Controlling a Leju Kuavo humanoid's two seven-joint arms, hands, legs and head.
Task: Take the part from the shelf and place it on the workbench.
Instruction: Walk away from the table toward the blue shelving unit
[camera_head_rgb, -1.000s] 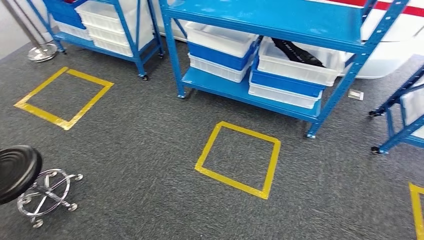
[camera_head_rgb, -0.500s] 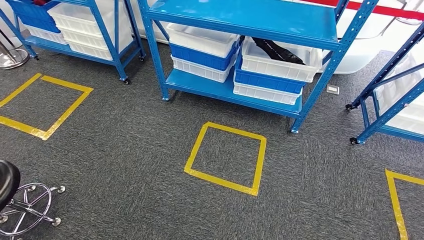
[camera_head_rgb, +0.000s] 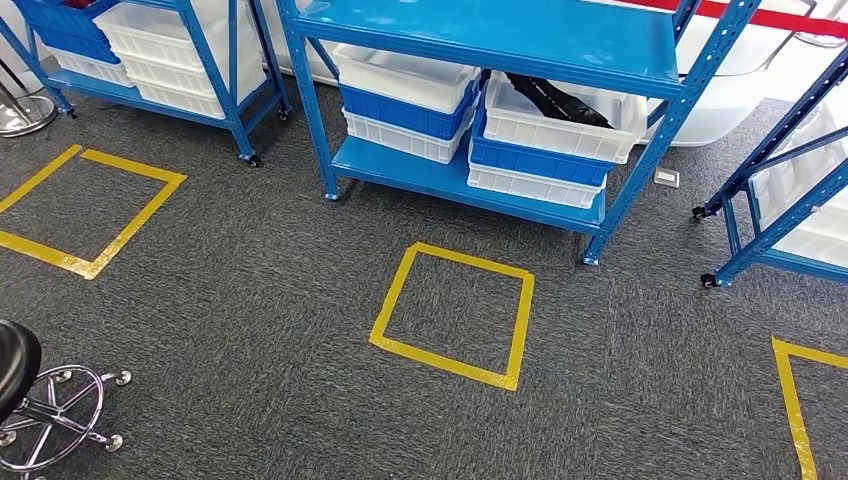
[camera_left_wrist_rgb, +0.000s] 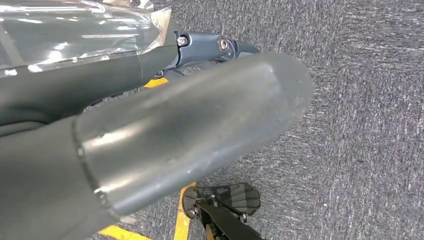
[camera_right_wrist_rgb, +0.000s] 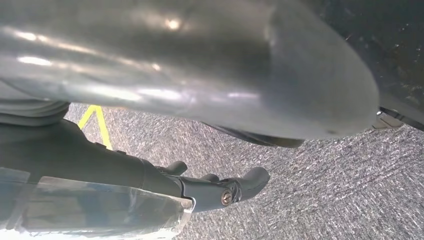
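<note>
I look down at a blue shelf (camera_head_rgb: 480, 60) standing on the grey carpet (camera_head_rgb: 250, 300). On its low board, white and blue bins are stacked in two piles. The pile near the right end has a white bin (camera_head_rgb: 560, 125) on top, and a long black part (camera_head_rgb: 550, 98) lies in it, tilted, with one end poking over the back rim. The pile near the left end has another white bin (camera_head_rgb: 405, 75) on top.

On the carpet in front of the shelf there is a square of yellow tape (camera_head_rgb: 452, 315). Another yellow square (camera_head_rgb: 85, 210) lies off to the left, in front of a second blue shelf (camera_head_rgb: 150, 50) that also holds bins. A third blue shelf (camera_head_rgb: 780, 190) stands at the right, on small wheels. A black stool (camera_head_rgb: 30, 395) with a shiny wheeled base sits near the bottom left corner.

My left hand (camera_left_wrist_rgb: 165, 120) hangs over the carpet with nothing in it. Its thick grey thumb sticks out straight and a dark finger (camera_left_wrist_rgb: 210, 47) reaches out beside it. My right hand (camera_right_wrist_rgb: 200, 100) hangs over the carpet too, holding nothing. Its dark fingers (camera_right_wrist_rgb: 235, 187) are bent a little, apart from the thumb.
</note>
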